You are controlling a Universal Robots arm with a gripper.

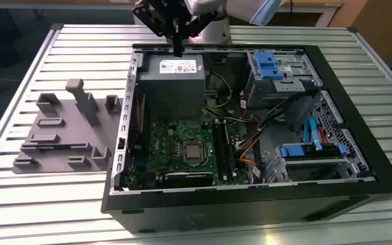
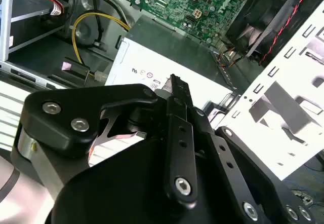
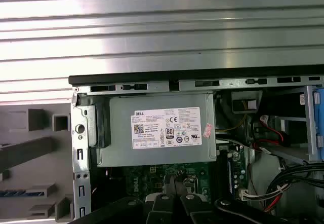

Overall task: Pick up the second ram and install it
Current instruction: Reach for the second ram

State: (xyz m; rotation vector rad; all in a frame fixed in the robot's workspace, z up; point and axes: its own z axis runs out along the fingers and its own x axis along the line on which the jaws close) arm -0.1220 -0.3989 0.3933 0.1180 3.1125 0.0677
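Observation:
The second ram (image 3: 20, 192) shows as a thin strip with a bluish edge, lying in a slot of the grey holder (image 1: 67, 127) on the table, on the exterior view's left of the open computer case (image 1: 250, 204). My gripper (image 1: 177, 50) hangs above the case's far edge, over the grey power-supply box (image 1: 172, 76), well away from the ram. Its black fingers (image 2: 177, 112) stand close together with nothing visible between them. The green motherboard (image 1: 182, 148) with its long black slots (image 1: 221, 148) lies nearer the case's front.
Drive bays with blue clips (image 1: 271, 66) and bundles of cables (image 1: 250, 132) crowd the case on the exterior view's right. A black fan (image 2: 263, 16) sits by the perforated wall. The slatted metal table (image 1: 46, 51) surrounds the case.

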